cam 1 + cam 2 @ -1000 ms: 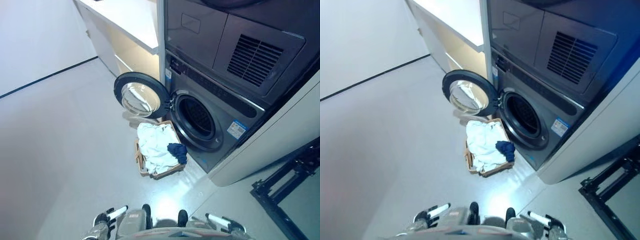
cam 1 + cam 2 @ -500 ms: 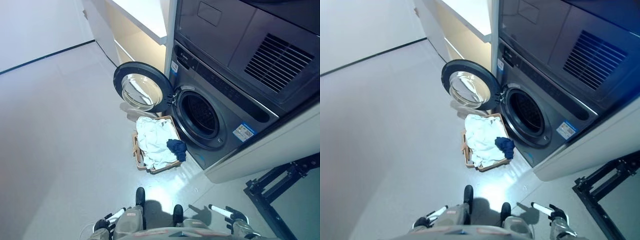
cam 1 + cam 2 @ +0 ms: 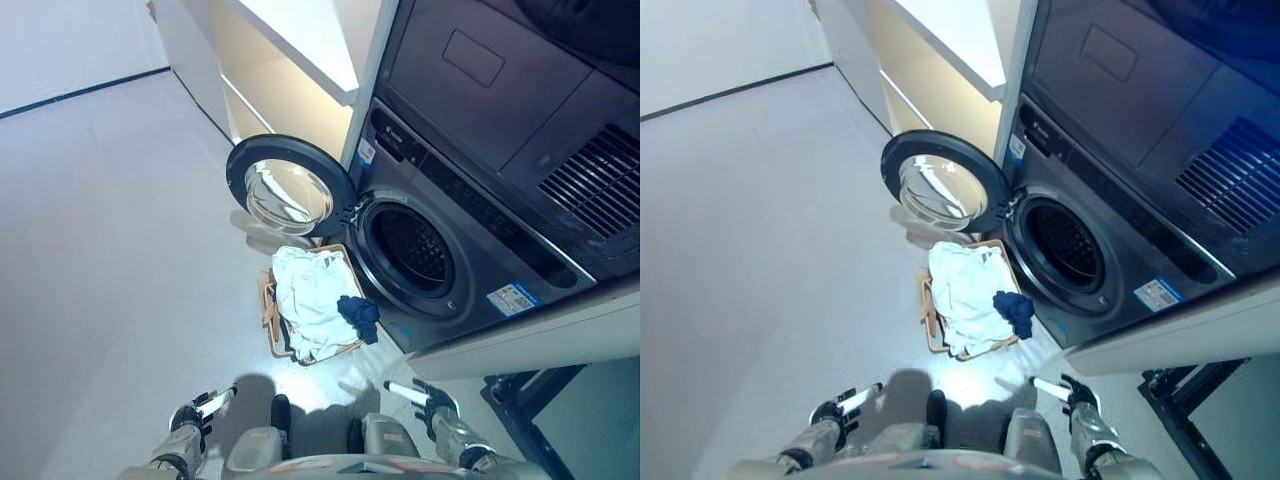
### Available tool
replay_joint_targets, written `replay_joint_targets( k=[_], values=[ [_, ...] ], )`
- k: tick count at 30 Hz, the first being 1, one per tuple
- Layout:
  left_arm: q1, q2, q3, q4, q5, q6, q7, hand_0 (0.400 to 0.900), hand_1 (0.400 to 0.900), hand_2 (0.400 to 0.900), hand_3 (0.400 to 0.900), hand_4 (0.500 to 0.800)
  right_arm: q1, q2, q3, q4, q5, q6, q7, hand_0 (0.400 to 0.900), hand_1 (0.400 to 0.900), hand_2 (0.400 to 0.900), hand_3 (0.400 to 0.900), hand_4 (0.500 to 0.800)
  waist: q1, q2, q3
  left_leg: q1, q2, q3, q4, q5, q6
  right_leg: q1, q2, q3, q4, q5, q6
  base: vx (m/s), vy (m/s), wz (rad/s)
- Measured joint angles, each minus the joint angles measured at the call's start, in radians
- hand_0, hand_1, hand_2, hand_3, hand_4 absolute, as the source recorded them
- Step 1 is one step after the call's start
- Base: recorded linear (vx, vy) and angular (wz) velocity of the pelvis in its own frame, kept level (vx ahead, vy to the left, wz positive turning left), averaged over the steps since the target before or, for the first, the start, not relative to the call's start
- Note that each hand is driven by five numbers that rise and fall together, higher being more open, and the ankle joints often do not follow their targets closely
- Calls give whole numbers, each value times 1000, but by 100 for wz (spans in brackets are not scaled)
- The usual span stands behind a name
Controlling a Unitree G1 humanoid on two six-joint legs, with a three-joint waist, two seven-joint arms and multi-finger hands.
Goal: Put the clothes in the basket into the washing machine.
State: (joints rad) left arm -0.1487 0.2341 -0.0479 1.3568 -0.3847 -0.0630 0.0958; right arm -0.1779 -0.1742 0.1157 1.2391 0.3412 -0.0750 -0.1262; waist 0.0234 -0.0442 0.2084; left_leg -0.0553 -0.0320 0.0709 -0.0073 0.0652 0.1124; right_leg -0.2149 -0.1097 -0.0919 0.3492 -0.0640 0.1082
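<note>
Seen from the robot's head, looking down at a pale floor. A wicker basket (image 3: 268,318) sat on the floor at the centre of the scene, directly in front of a dark grey washing machine (image 3: 470,215) that filled the 2 o'clock side. The machine's round door (image 3: 288,186) hung wide open at 12 o'clock from the basket, and the dark drum opening (image 3: 412,250) lay just beside the basket at 2 o'clock.

The basket was heaped with a crumpled white cloth (image 3: 308,300), and a small dark blue garment (image 3: 360,314) was draped over the rim on the side nearest the machine. None of the clothes had gone into the drum yet.

The left hand (image 3: 194,410) showed at 7 o'clock and the right hand (image 3: 426,398) at 5 o'clock, both low at the bottom edge and well apart from the basket. Each had its fingers out straight and held nothing (the hands were small here, so the thumbs were hard to make out).

The clothes looked light, soft and floppy, likely to sag and trail once lifted. The blue piece seemed easiest to pinch where it bunched on the rim; the white heap would want a deep grab into its raised folds near the middle.
</note>
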Motion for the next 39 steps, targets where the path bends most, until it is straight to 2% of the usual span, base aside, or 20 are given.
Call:
replay_joint_targets(
  k=[3,6,8,9,11,12,13,15,18,21,23,26,30,34,39],
  values=[
    [-9,1,5,13,4,1,11,900,900,900,900,800,-10,5,36,-36,-8,-8,2,900,900,900,900,800,0,-10,20,-2,-12,-6,-29,13,-9,44,32,27,-326,15,2,112,-107,22],
    [5,5,7,12,4,-3,18,900,900,900,900,800,6,12,54,-68,-12,-11,0,900,900,900,900,800,-3,-44,29,12,-29,-38,-55,18,-37,68,19,59,-421,89,3,178,-203,29],
    [13,8,6,7,3,-3,19,900,900,900,900,800,25,21,55,-68,-23,-10,-1,900,900,900,900,800,-6,-67,30,21,-36,-70,-58,15,-68,80,16,58,-426,192,-17,91,-244,18],
    [21,2,5,0,1,-3,19,900,900,900,900,800,33,19,56,-69,-31,-8,-2,900,900,900,900,800,-6,-71,30,24,-35,-82,-58,12,-84,83,22,55,-428,222,-42,52,-239,25],
    [42,-13,5,-21,-6,-6,21,900,900,900,900,800,26,14,61,-98,-38,-7,-9,900,900,900,900,800,-2,-62,31,3,-10,-81,-50,7,-103,74,46,53,-438,225,-55,35,-254,34],
    [39,-18,4,-21,-8,-6,25,900,900,900,900,800,20,-1,99,-135,-60,-6,-19,900,900,900,900,800,-12,-59,35,-23,-3,-89,-37,1,-115,56,53,44,-438,223,-57,42,-255,39],
    [32,-25,5,-23,-8,-6,26,900,900,900,900,800,17,-12,106,-151,-81,-8,-17,900,900,900,900,800,-24,-56,37,-39,-2,-100,-31,1,-121,47,57,30,-437,223,-73,42,-248,46],
    [25,-40,3,-34,-10,-9,27,900,900,900,900,800,-4,-43,140,-195,-113,-8,-26,900,900,900,900,800,-27,-40,46,-58,14,-116,-19,2,-126,44,67,11,-438,219,-81,41,-212,57],
    [-20,-65,0,-49,-21,-28,28,900,900,900,900,800,-47,-107,176,-245,-169,-9,-41,900,900,900,900,800,-29,-4,70,-120,17,-155,31,-8,-142,30,70,-43,-437,210,-93,-20,-153,53],
    [-84,-78,-21,-73,-51,-31,43,900,900,900,900,800,-161,-163,202,-236,-215,-7,-60,900,900,900,900,800,-25,45,137,-199,28,-141,107,-15,-146,14,73,-99,-432,207,-100,8,-68,13],
    [-98,-72,-26,-95,-59,-45,55,900,900,900,900,800,-244,-167,217,-228,-231,-8,-66,900,900,900,900,800,-12,49,165,-230,34,-129,91,-5,-158,-31,79,-96,-423,214,-112,37,43,-14],
    [-113,-73,-34,-107,-71,-50,58,900,900,900,900,800,-347,-161,243,-224,-265,-12,-76,900,900,900,900,800,2,48,221,-258,33,-118,93,1,-158,-83,80,-81,-381,211,-118,14,90,-19],
    [-158,-71,-68,-107,-71,-49,73,900,900,900,900,800,-426,-151,293,-180,-355,-9,-136,900,900,900,900,800,10,37,272,-306,30,-95,107,9,-139,-147,69,-59,-349,213,-118,55,80,-14],
    [-194,-60,-108,-159,-73,-77,142,900,900,900,900,800,-454,-153,296,-169,-481,10,-309,900,900,900,900,800,14,37,282,-357,18,-90,110,10,-127,-212,54,-48,-324,207,-108,17,30,-1],
    [-264,-35,-136,-228,-90,-123,184,900,900,900,900,800,-576,-184,296,-142,-545,27,-439,900,900,900,900,800,14,46,295,-433,12,-82,147,9,-121,-289,46,-36,-291,210,-103,3,1,1]
  ],
)
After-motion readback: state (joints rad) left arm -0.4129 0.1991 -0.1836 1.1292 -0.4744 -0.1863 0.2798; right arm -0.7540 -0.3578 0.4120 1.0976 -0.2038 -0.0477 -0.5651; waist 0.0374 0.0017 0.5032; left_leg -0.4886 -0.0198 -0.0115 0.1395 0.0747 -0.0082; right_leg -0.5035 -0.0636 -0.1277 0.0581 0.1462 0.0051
